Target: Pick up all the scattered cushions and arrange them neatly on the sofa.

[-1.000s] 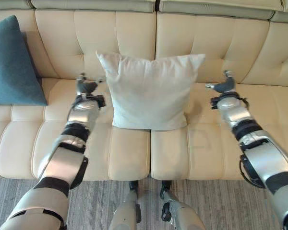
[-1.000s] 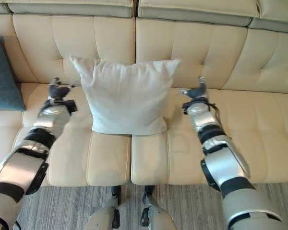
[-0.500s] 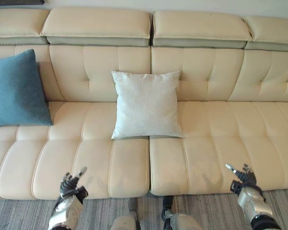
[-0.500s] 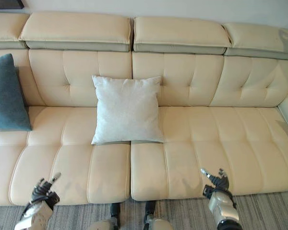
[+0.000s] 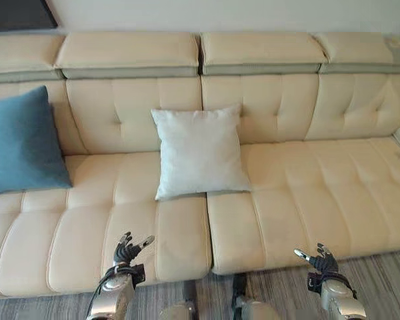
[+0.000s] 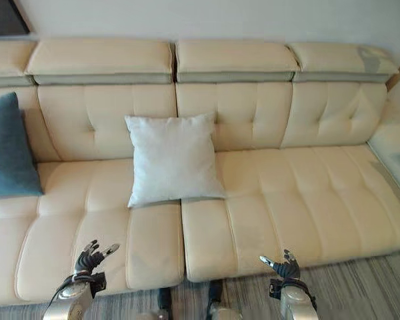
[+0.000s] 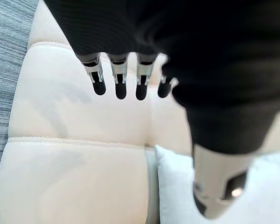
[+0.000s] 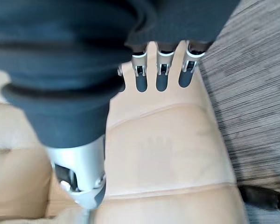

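At sofa (image 5: pixel 307 193) front edge: left hand (image 5: pixel 128 250), right hand (image 5: pixel 318 259) open.

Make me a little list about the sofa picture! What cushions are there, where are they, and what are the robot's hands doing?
sofa: cream, long, tufted
white cushion: upright against the backrest, near the middle
blue cushion: leaning on the backrest, at the robot's left end
left hand: open, holding nothing, low over the seat's front edge
right hand: open, holding nothing, by the seat's front edge
floor: grey striped carpet
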`<state>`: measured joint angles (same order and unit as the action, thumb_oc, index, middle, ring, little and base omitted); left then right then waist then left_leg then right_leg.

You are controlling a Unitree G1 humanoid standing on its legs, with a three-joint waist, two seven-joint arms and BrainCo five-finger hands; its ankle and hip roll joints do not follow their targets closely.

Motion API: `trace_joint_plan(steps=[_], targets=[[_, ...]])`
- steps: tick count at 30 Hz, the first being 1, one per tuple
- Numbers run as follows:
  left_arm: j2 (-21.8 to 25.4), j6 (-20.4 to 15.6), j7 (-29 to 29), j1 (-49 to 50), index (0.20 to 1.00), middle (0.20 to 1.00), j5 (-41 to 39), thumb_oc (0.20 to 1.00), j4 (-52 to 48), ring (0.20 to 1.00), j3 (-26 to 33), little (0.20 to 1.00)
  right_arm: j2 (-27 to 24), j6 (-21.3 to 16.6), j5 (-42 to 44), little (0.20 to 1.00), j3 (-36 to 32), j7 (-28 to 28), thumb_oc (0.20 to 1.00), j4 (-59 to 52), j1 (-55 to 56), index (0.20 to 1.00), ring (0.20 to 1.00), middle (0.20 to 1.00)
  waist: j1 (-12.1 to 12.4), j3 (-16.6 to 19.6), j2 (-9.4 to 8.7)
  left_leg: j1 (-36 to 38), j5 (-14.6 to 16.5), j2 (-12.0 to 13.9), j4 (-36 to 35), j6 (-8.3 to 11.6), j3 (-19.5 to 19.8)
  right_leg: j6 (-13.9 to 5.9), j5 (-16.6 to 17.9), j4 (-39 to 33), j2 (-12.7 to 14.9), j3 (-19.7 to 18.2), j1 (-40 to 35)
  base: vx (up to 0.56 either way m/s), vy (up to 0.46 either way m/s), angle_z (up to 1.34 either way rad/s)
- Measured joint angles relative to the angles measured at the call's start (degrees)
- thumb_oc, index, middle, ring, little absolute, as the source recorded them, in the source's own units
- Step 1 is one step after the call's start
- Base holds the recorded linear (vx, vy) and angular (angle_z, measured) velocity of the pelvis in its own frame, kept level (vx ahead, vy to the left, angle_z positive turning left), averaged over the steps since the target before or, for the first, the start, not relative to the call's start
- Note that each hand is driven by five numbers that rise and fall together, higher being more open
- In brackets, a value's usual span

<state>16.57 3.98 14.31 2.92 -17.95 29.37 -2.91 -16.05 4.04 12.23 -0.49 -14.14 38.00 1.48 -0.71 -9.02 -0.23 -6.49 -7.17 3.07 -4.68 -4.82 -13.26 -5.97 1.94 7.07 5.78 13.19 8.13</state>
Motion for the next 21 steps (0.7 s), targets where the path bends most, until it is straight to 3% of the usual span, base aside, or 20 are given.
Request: trace_joint_plan(steps=[3,4,5,6,7,9,11,12,14,15,16,17,18,19,21], targets=[[0.21,0.15,-0.67,-0.27,1.000,1.000,1.43,1.000,0.81,1.000,0.15,1.000,0.42,0.09,-1.09,1.000,0.02,0.51,1.000,0.67,0.34,1.000,1.000,1.000,0.25,0.15,-0.16,0.83,-0.04,0.22,-0.03,0.24,0.07,-1.50,-4.07,4.31,1.44,-0.77,-3.95,-0.18,-0.177,-0.10],[0.39,0.20,-0.83,0.73,1.000,1.000,1.67,1.000,1.55,1.000,0.34,1.000,0.46,0.07,-1.10,1.000,0.06,0.57,1.000,2.14,0.36,1.000,1.000,1.000,0.75,0.37,-0.96,1.27,-1.25,0.11,0.01,1.69,-0.09,-3.72,-9.29,2.83,1.58,-2.35,-10.98,-0.43,-0.408,-0.07],[0.50,0.07,-0.85,1.36,1.000,1.000,1.73,1.000,2.39,1.000,0.27,1.000,0.23,0.14,-1.12,1.000,0.60,0.62,1.000,1.96,0.86,1.000,1.000,1.000,1.09,0.53,-1.79,0.50,-2.91,-0.38,0.76,2.59,-0.15,-2.40,-10.03,-2.14,1.00,-2.32,-12.83,-0.39,-0.352,0.01],[-0.08,0.09,-0.93,1.43,1.000,1.000,1.87,1.000,3.11,1.000,0.83,1.000,-0.35,0.11,-1.18,1.000,1.63,0.75,1.000,1.60,1.02,1.000,1.000,1.000,1.10,0.37,-1.49,-0.27,-2.82,0.33,1.74,2.85,-0.30,0.04,-9.87,-5.27,0.27,-1.81,-13.96,-0.36,-0.321,-0.22],[-0.54,0.47,-0.92,3.06,1.000,1.000,1.87,1.000,2.89,1.000,0.87,1.000,-0.87,0.31,-1.53,1.000,2.24,0.99,1.000,1.53,0.76,1.000,1.000,1.000,1.64,0.63,-0.63,-0.39,-3.75,1.75,1.04,4.11,-0.25,1.89,-7.38,-7.19,-1.48,-3.16,-13.79,-0.36,-0.300,-0.17],[-0.66,0.62,-0.96,5.86,1.000,1.000,1.86,1.000,3.15,1.000,0.95,1.000,-0.75,0.34,-1.80,1.000,2.32,1.10,1.000,0.89,1.82,1.000,1.000,1.000,1.76,0.71,-0.22,-1.20,-5.60,3.66,1.59,5.97,0.63,3.15,-5.58,-10.16,-4.44,-3.28,-15.10,-0.31,-0.248,-0.04],[-0.78,1.23,-1.05,7.31,1.000,1.000,1.86,1.000,3.19,1.000,0.73,1.000,-0.92,0.39,-2.10,1.000,2.10,1.08,1.000,-0.06,3.42,1.000,1.000,1.000,1.72,0.16,-0.31,-2.31,-9.09,6.17,1.25,8.87,3.50,5.73,-4.10,-11.82,-7.05,-1.61,-15.65,-0.41,-0.252,0.29],[-0.79,1.29,-1.05,7.36,1.000,1.000,1.86,1.000,3.19,1.000,0.77,1.000,-0.91,0.39,-2.09,1.000,2.04,1.05,1.000,-0.12,3.45,1.000,1.000,1.000,1.67,0.12,-0.36,-2.31,-9.23,6.23,1.21,9.07,3.46,5.77,-4.08,-11.88,-7.12,-1.47,-15.65,-0.32,-0.173,0.30],[-1.41,1.86,-1.14,7.76,1.000,1.000,1.81,1.000,3.31,1.000,0.55,1.000,-2.52,0.39,-2.10,1.000,2.02,0.82,1.000,-0.21,3.65,1.000,1.000,1.000,1.47,-0.75,0.55,-3.75,-13.72,7.45,1.09,13.39,5.91,7.41,-4.62,-11.35,-8.79,0.65,-15.10,-0.25,-0.118,0.30],[-1.40,1.92,-1.13,7.76,1.000,1.000,1.80,1.000,3.34,1.000,0.66,1.000,-2.76,0.42,-2.08,1.000,2.20,0.69,1.000,-0.21,3.55,1.000,1.000,1.000,1.79,-0.97,-0.02,-3.42,-13.75,6.83,1.59,14.51,6.54,9.37,-3.45,-11.47,-8.14,0.76,-14.62,-0.25,-0.119,0.01],[-1.22,2.14,-1.12,7.83,1.000,1.000,1.80,1.000,3.37,1.000,0.88,1.000,-2.53,0.40,-2.08,1.000,2.30,0.69,1.000,-0.50,3.33,1.000,1.000,1.000,1.93,-0.98,-1.15,-3.30,-9.94,5.20,4.38,14.91,6.35,10.34,-2.94,-11.84,-6.35,0.81,-14.10,-0.07,-0.028,-0.21],[-1.11,2.16,-1.14,7.52,1.000,1.000,1.80,1.000,3.26,1.000,0.92,1.000,-2.25,0.36,-2.08,1.000,2.25,0.69,1.000,-1.68,3.15,1.000,1.000,1.000,1.78,-0.87,-2.33,-2.50,-5.56,2.41,6.34,13.14,5.87,10.02,-2.09,-11.97,-4.61,0.56,-13.38,-0.09,-0.036,-0.08],[-1.21,2.02,-1.14,7.40,1.000,1.000,1.80,1.000,3.07,1.000,0.90,1.000,-2.28,0.33,-2.09,1.000,2.30,0.87,1.000,-2.37,3.09,1.000,1.000,1.000,1.59,-1.25,-2.68,-1.19,-3.66,0.73,7.04,12.41,5.93,8.72,-1.24,-11.74,-3.95,0.43,-13.54,-0.13,-0.032,0.16],[-1.54,1.98,-1.22,7.22,1.000,1.000,1.78,1.000,2.79,1.000,0.85,1.000,-2.58,0.40,-2.09,1.000,2.09,0.95,1.000,-2.41,3.06,1.000,1.000,1.000,0.77,-1.20,-0.62,1.94,-1.56,0.15,6.13,10.74,6.41,8.27,-1.28,-11.65,-4.56,0.47,-13.47,-0.12,-0.032,0.26],[-1.48,1.83,-1.23,5.74,1.000,1.000,1.70,1.000,2.28,1.000,0.94,1.000,-2.48,0.61,-2.08,1.000,2.61,1.14,1.000,-2.30,3.01,1.000,1.000,1.000,0.92,-1.72,0.15,2.30,-1.58,0.76,5.31,10.62,6.70,7.58,-1.38,-11.59,-5.07,0.61,-12.72,-0.06,0.008,0.04]])
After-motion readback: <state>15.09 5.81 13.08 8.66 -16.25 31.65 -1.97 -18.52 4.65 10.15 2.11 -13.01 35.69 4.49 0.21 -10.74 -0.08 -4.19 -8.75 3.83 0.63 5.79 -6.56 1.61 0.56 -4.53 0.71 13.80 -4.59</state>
